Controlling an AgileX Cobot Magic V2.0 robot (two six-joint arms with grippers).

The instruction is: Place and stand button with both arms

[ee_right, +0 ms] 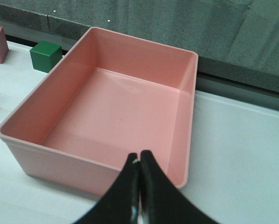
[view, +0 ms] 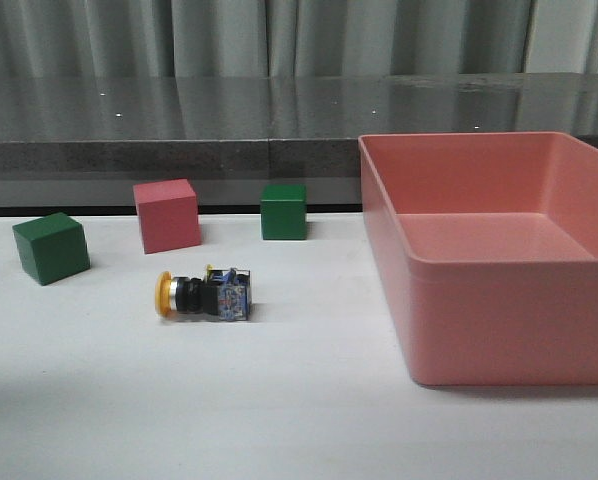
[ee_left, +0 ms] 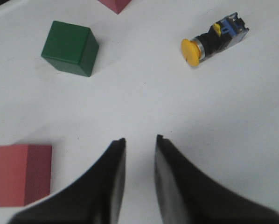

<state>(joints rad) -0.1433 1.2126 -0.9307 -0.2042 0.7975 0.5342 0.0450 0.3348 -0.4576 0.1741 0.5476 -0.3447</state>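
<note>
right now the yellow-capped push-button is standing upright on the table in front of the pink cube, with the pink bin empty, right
Not quite: the push-button is lying on its side, not upright, its yellow cap pointing toward the robot's left. The front view shows this. The rest holds: it lies in front of the pink cube, and the pink bin is empty.

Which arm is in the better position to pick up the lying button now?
Left, probably. The button lies on its side ahead of the left gripper, whose fingers are parted; the right gripper is shut above the pink bin.

The front view looks low across the table (view: 309, 400); both wrist views look down, sharing its cubes, but only the right one shows the bin (ee_right: 107, 116).
</note>
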